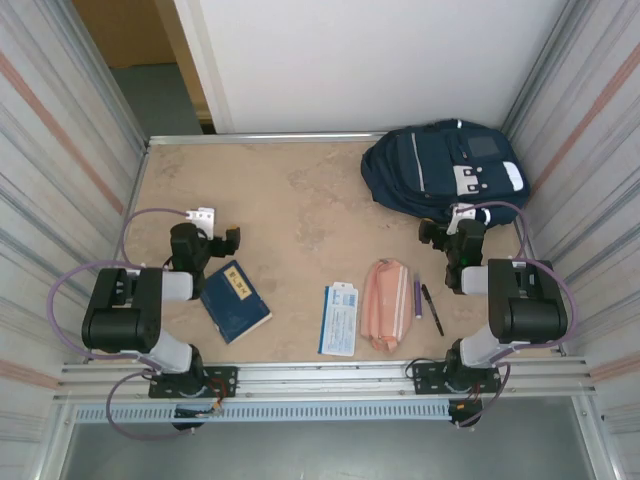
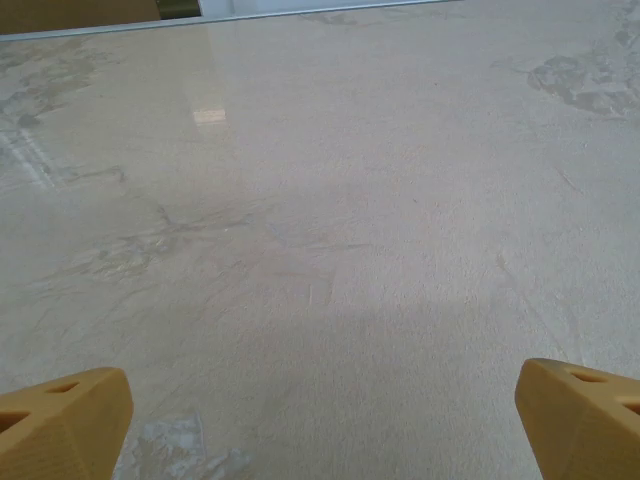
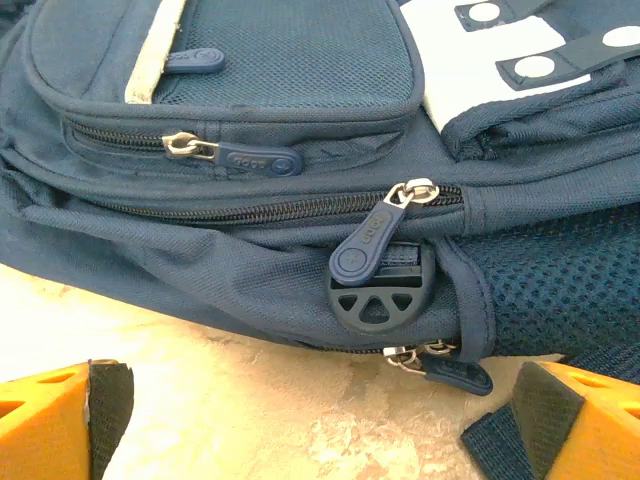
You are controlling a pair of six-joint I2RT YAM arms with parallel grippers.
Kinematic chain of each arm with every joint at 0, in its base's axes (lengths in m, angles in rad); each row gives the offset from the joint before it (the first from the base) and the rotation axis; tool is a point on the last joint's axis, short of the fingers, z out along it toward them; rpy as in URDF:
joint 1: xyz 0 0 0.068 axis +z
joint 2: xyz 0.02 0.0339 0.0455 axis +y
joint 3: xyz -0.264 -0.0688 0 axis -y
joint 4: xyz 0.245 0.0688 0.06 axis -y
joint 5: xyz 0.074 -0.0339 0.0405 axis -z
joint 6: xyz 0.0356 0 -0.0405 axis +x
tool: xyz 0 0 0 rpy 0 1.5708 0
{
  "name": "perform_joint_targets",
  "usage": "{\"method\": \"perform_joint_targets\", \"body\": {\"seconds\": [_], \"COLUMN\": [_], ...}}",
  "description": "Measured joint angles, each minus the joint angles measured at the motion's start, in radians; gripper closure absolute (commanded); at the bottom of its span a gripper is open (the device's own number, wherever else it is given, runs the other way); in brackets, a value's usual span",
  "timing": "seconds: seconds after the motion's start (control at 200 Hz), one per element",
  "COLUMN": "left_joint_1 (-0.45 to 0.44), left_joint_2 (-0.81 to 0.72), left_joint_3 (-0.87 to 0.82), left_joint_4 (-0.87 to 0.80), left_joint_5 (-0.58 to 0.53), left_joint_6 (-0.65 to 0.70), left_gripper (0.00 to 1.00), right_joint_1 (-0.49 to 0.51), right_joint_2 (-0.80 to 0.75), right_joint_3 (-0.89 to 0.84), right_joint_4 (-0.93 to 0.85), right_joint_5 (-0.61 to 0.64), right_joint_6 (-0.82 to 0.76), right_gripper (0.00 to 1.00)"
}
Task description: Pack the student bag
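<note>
The student bag [image 1: 445, 170], a large navy backpack with white patches, lies flat at the table's far right. My right gripper [image 1: 449, 228] sits just in front of its near edge. In the right wrist view this gripper [image 3: 320, 425] is open and empty, its orange fingers [image 3: 60, 420] wide apart over bare table. The bag [image 3: 200, 260] is right ahead, its zips closed, with one zip pull [image 3: 372, 242] hanging over a round buckle and another pull [image 3: 445, 368] low by the table. My left gripper [image 1: 218, 242] is at the left, also open [image 2: 320, 425] over bare table.
A dark blue book [image 1: 235, 300] lies beside the left arm. Near the front edge lie a white and blue booklet [image 1: 339, 319], a pink pencil pouch [image 1: 385, 303], a purple pen [image 1: 418, 298] and a black pen [image 1: 432, 308]. Corrugated walls close both sides.
</note>
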State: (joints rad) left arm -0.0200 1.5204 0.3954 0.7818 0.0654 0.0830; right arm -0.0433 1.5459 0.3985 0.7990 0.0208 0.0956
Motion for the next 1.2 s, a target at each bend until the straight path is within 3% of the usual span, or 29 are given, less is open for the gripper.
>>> {"method": "perform_joint_targets", "body": {"seconds": [1.203], "left_joint_1": [0.005], "left_joint_2": [0.000], "left_joint_3": [0.000], "left_joint_4": [0.000], "left_joint_5": [-0.011], "left_joint_6": [-0.002], "left_gripper": [0.01], "right_joint_1": [0.000], "right_joint_2": [-0.001], "right_joint_3": [0.000], "right_joint_4": [-0.005], "right_joint_5": [-0.014], "right_joint_6": [0.000], "right_gripper": [0.01]}}
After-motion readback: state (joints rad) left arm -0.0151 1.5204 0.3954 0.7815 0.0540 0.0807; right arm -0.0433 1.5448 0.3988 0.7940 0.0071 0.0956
